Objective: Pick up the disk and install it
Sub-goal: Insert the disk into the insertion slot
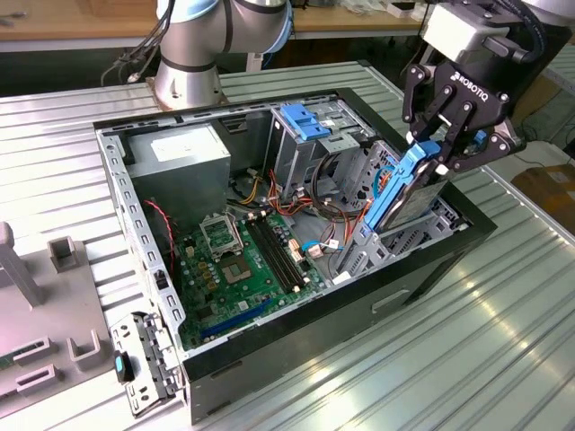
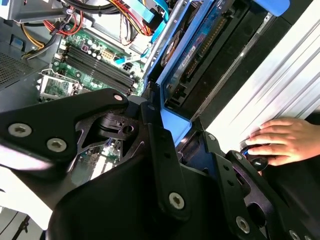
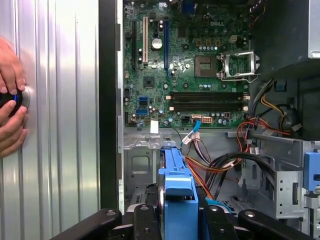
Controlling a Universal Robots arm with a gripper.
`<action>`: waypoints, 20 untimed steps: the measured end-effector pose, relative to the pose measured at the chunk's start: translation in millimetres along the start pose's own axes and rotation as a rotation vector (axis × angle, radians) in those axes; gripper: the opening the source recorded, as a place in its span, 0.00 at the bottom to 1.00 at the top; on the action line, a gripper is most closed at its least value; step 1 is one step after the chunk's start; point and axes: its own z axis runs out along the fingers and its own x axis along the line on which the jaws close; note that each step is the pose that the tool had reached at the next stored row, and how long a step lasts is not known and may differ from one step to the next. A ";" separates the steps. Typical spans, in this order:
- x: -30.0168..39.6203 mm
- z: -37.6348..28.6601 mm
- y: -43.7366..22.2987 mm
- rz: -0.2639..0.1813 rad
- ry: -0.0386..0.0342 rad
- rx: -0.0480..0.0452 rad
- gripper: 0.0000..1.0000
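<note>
A robotics lab: opened computer case [image 1: 359,314] on ribbed metal bench [image 1: 449,377].

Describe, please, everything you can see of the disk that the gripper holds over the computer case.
The disk is a flat, rectangular drive with a dark metal body, framed by a blue plastic carrier. It stands on edge, tilted, at the exterior view's right end of the open computer case, its lower end down in the metal drive cage. The gripper is shut on the carrier's top end. Whether the disk touches the cage, I cannot tell.
</note>
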 end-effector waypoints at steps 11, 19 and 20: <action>0.4 12.2 0.0 0.000 0.0000 0.0000 0.37; 0.7 22.7 -0.1 0.000 0.0000 0.0000 0.37; 0.8 24.2 -0.1 0.000 0.0000 0.0000 0.37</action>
